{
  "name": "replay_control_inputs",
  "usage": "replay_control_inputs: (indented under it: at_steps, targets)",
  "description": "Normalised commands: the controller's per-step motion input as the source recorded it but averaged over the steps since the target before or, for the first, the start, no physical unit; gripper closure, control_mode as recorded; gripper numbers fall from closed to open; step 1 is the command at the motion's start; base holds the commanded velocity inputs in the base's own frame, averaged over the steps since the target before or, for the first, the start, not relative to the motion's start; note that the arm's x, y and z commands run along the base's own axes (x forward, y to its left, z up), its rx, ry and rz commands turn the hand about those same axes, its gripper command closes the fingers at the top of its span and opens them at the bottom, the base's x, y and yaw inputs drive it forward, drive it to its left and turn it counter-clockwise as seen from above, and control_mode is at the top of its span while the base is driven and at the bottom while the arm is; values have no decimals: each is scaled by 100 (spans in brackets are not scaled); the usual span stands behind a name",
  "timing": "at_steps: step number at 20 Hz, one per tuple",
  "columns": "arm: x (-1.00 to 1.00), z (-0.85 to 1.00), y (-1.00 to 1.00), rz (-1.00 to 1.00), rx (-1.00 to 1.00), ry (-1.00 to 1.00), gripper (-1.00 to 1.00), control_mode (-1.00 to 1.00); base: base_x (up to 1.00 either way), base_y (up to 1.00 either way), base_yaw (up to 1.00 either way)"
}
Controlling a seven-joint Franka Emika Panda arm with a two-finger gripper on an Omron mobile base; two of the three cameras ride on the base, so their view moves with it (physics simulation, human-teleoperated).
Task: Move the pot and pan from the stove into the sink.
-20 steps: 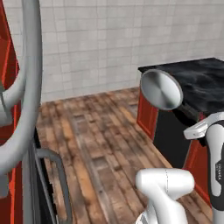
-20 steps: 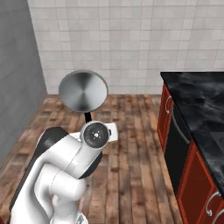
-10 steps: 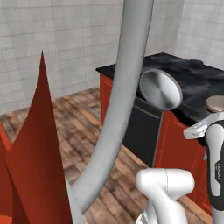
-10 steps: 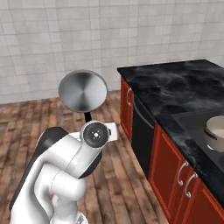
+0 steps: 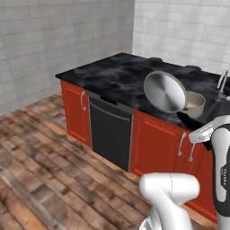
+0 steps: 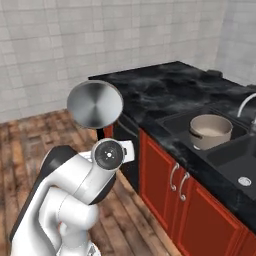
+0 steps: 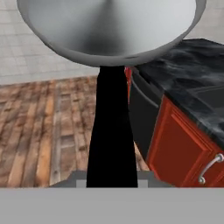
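Ahead and to the right of my gripper lies the sink, set into the black marbled counter near its front edge, and that offset is what the coming move turns on. I have the jaws clamped nearly shut on the black handle of the pan; the hand view shows the handle running straight up from between the tips to the silver bowl overhead. So the pan's long axis stands roughly upright along the gripper, bowl end farthest from the hand, and it hangs out over the wooden floor, off the counter's front edge, well apart from the sink.

The pot already sits in the nearer basin, upright, its thin dark handle toward the counter's front. Judging by that, half the job is done and the pan is what remains.

The second basin, with its drain showing, looks free in the right base view, further along the counter toward the faucet. I reckon I need to carry the pan sideways over the front edge, then tip the bowl down so it clears the pot's rim. The handle's length is my worry; it could catch the red cabinet if I come in low.
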Motion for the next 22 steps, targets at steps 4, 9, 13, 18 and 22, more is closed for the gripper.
replay_control_inputs:
  at_steps: [4, 9, 13, 18, 22]
  targets:
    - [0, 0, 0, 0, 0, 0, 100, 100, 7, -5, -48]
    - [0, 0, 0, 0, 0, 0, 100, 100, 5, 0, -50]
    - [0, 0, 0, 0, 0, 0, 100, 100, 4, 0, -50]
    - [0, 0, 0, 0, 0, 0, 100, 100, 6, -4, -48]
    - [0, 0, 0, 0, 0, 0, 100, 100, 6, -12, -45]
